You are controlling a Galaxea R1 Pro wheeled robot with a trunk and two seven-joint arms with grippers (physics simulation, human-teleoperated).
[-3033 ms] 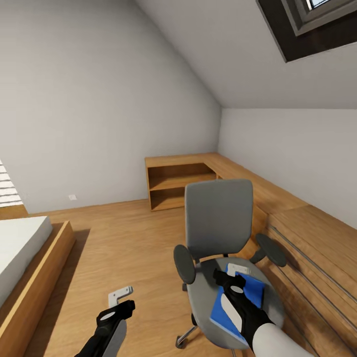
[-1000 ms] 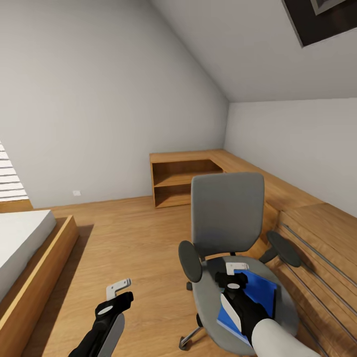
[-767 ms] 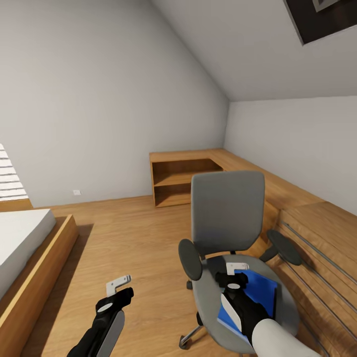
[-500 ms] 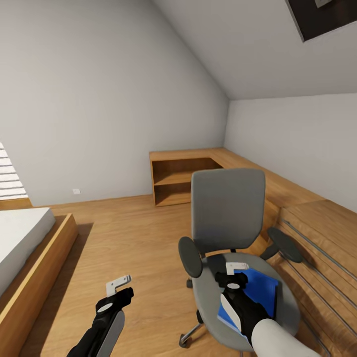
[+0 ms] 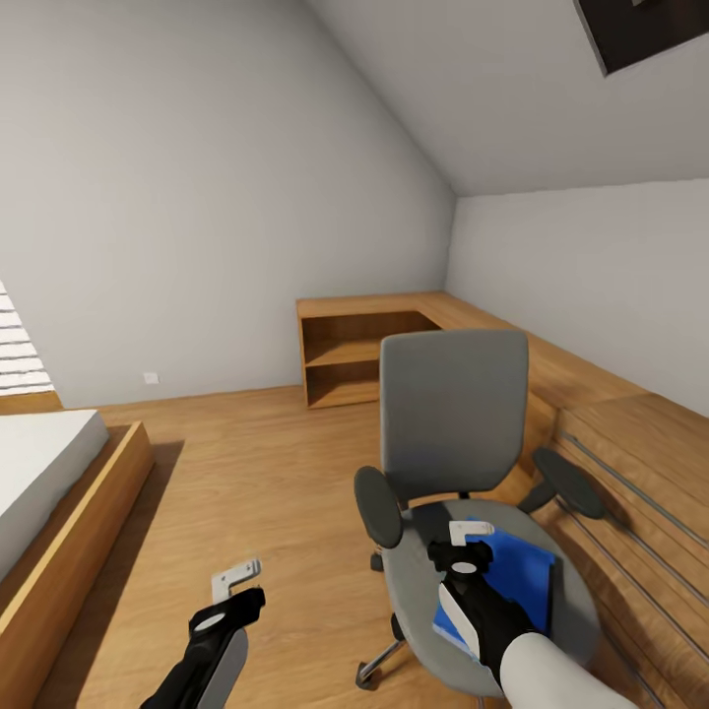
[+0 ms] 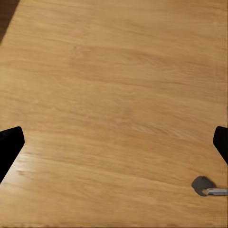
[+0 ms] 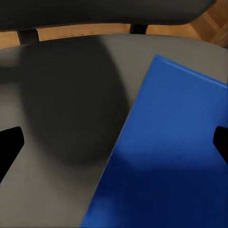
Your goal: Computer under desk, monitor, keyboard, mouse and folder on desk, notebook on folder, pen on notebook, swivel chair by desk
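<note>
right gripper [image 5: 463, 547] hovers over the chair [image 5: 463, 463] seat, above the left edge of the folder [image 5: 512, 581]; in the right wrist view its dark finger tips sit at the far sides with the folder [image 7: 171, 156] between and below them, so the jaws stand wide and hold nothing. left gripper [image 5: 234, 583] hangs low over bare floor [image 5: 256, 473], also spread wide in its wrist view, empty.

over the last few seconds the whole head view has shifted: the skylight has slid toward the top corner and the chair sits slightly differently in frame, so the camera has moved, while the right gripper has kept its place over the folder. i judge the robot has been settling its stance for the pickup; the folder is not yet gripped and still lies flat on the seat, toward the side by the wood platform [image 5: 611, 443].

room, large to small: grey sloped walls, wood floor, a bed [image 5: 39, 463] at the left, a low light-wood cabinet [image 5: 364, 359] in the corner, then a small wall socket [image 5: 150, 377]. a caster [image 6: 203, 185] shows in the left wrist view.
</note>
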